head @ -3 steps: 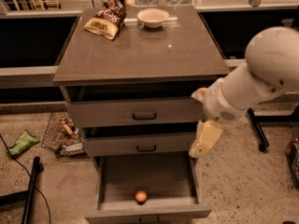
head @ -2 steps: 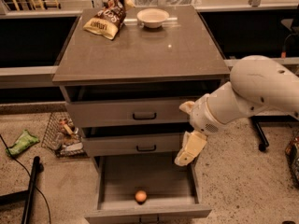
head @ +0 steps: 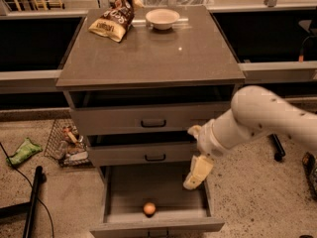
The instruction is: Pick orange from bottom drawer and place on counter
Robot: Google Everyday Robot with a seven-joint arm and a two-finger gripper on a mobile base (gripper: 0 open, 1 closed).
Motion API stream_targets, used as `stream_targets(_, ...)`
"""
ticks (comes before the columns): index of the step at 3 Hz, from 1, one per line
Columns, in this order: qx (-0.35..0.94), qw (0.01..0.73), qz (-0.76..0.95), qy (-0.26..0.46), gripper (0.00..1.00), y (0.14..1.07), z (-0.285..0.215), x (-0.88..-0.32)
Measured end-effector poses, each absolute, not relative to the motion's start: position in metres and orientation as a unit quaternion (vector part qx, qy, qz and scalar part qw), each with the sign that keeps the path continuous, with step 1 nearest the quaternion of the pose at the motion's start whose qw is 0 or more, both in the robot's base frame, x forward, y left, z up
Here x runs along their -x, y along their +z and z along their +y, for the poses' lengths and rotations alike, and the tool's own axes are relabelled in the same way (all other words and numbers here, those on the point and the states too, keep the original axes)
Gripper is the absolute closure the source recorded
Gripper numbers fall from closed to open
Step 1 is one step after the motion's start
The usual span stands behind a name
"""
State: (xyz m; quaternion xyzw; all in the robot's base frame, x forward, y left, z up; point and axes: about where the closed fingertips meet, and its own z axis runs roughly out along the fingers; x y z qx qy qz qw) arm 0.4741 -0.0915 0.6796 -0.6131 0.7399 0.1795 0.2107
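Observation:
The orange (head: 149, 208) lies near the front middle of the open bottom drawer (head: 119, 192), which is pulled out from the grey cabinet. My gripper (head: 194, 175) hangs from the white arm over the right side of this drawer, pointing down, above and to the right of the orange and not touching it. It holds nothing that I can see. The counter (head: 148, 53) is the glossy grey-brown top of the cabinet, above the two upper drawers.
A chip bag (head: 113, 19) and a white bowl (head: 162, 18) stand at the back of the counter. The top drawer (head: 148, 118) and middle drawer (head: 143, 152) are slightly ajar. A wire basket (head: 67, 143) and a green packet (head: 24, 150) lie on the floor at the left.
The arm has swung left and down, bringing my gripper from beside the middle drawer to over the right part of the open bottom drawer. The orange has not moved.

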Motion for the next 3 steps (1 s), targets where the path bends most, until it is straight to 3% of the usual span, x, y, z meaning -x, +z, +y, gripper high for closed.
stream_targets(3, 0.623, 0.214, 0.712, 0.243, 0.00, 0.516, -0.082, -0.486)
